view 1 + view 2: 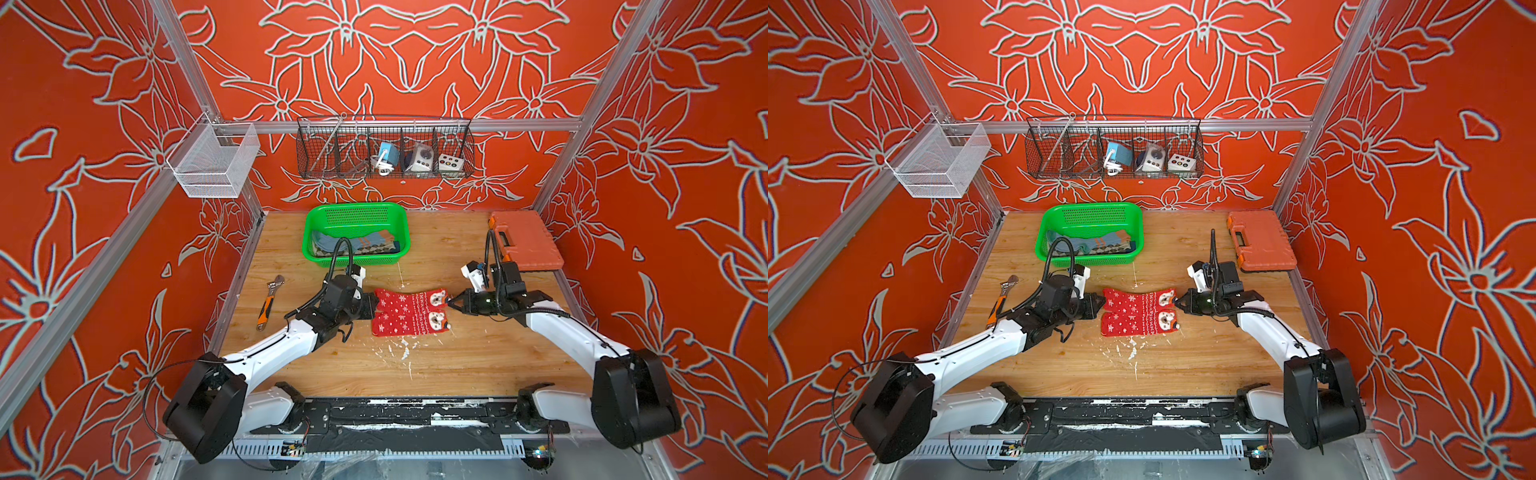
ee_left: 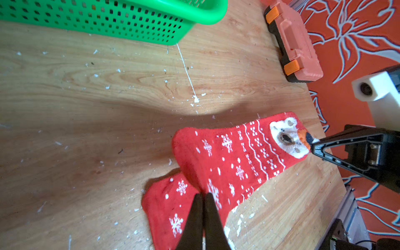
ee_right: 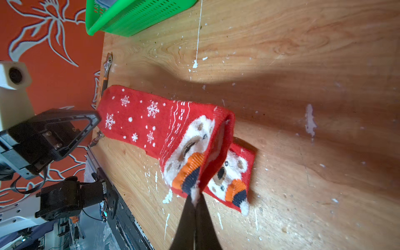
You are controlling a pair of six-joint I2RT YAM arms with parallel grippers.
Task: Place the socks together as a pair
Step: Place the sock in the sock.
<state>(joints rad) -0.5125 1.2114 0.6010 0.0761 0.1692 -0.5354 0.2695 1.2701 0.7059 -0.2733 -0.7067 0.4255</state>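
While the left gripper and the right gripper, both closed tight, hold the two ends of one red sock at the frame's centre, partly over its mate on the table, the pairing step seems in hand, and next it needs lowering squarely onto that mate.

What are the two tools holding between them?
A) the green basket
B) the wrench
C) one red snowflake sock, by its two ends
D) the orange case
C: left tool and right tool each pinch an end of the raised red snowflake sock; its mate lies on the table.
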